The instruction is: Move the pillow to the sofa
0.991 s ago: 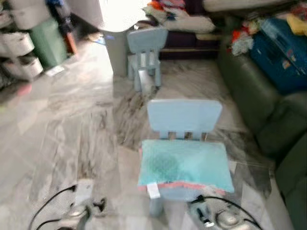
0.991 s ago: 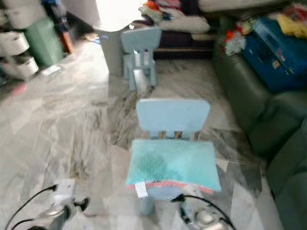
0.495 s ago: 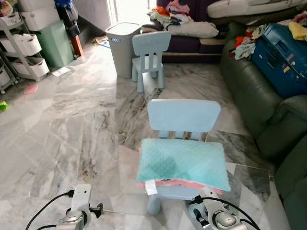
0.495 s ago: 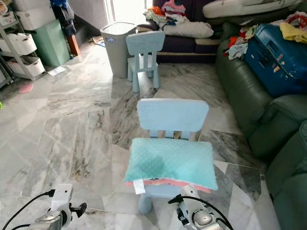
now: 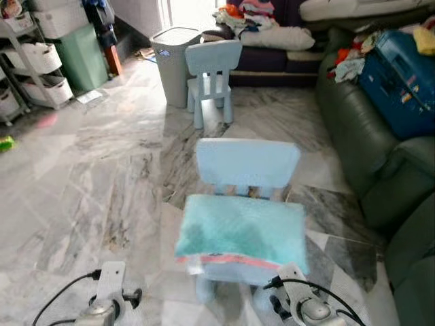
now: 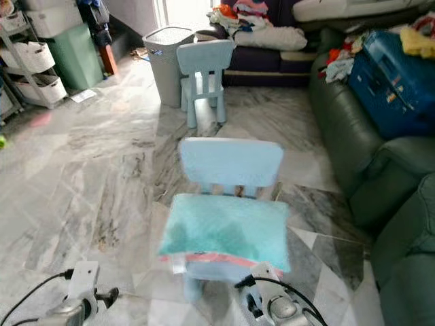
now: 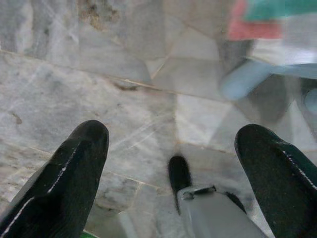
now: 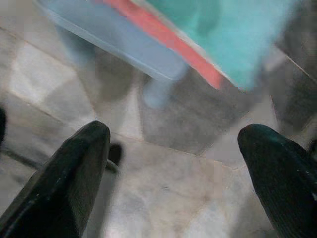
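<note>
A teal pillow (image 5: 241,229) with a red edge lies flat on the seat of a small light-blue child's chair (image 5: 248,163) just in front of me. The dark green sofa (image 5: 360,142) runs along the right side. Both arms hang low before the chair: the left arm (image 5: 107,302) over bare floor, the right arm (image 5: 299,309) beside the chair's front. My left gripper (image 7: 173,144) is open above the marble, with the pillow's edge (image 7: 257,20) off to one side. My right gripper (image 8: 173,144) is open in front of the pillow (image 8: 223,29) and chair seat.
A second small blue chair (image 5: 212,68) and a grey laundry basket (image 5: 170,61) stand farther back. A blue suitcase (image 5: 401,81) and clothes lie on the green sofa. A purple sofa (image 5: 272,58) stands at the back; shelves with white bins (image 5: 34,68) and a green bin (image 5: 81,58) stand at left.
The whole picture has shifted a little and blurred, so the camera has moved. The pillow still lies on the chair, and both arms stay low.
</note>
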Tool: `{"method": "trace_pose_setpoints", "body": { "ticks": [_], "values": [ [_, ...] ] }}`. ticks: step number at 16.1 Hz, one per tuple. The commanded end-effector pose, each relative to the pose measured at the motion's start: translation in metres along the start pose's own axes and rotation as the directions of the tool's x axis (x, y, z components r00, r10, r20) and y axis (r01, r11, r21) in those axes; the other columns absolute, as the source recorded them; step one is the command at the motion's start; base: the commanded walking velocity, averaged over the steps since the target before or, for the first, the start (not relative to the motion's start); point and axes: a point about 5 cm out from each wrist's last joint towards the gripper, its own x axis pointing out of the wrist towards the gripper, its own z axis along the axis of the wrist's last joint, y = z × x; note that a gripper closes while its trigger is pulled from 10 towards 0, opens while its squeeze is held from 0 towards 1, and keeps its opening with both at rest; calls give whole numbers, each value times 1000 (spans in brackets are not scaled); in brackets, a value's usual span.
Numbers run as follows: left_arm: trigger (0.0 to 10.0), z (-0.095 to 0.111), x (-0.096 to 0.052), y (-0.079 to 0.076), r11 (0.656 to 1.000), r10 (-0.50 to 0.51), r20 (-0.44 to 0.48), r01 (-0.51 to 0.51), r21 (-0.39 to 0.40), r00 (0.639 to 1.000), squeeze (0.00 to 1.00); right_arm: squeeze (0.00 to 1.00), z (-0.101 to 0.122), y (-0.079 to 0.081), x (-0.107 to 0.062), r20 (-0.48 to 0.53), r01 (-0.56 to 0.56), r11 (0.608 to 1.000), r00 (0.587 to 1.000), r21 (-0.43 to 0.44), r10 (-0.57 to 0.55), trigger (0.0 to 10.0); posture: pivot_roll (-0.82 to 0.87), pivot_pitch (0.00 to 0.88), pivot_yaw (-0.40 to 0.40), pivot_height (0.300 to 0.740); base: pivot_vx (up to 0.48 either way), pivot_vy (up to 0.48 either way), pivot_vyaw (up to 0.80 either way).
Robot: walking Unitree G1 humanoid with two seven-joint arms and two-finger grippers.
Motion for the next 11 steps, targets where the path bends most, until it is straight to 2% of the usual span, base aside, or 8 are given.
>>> {"method": "trace_pose_setpoints", "body": {
  "ticks": [1, 11],
  "values": [
    [10000, 0, 0, 1, 1000, 8, -1, -8, 11, 1000, 0, 0, 2, -1, 0, 5, 0, 1000, 1000, 2, 0, 10000, -112, 0, 20, 740, 0, 0, 0],
    [10000, 1, 0, 4, 1000, 11, 2, -11, -11, 1000, 0, 0, 2, -1, 0, 4, -2, 1000, 1000, -2, 2, 10000, -114, 0, 19, 740, 0, 0, 0]
  ]
}}
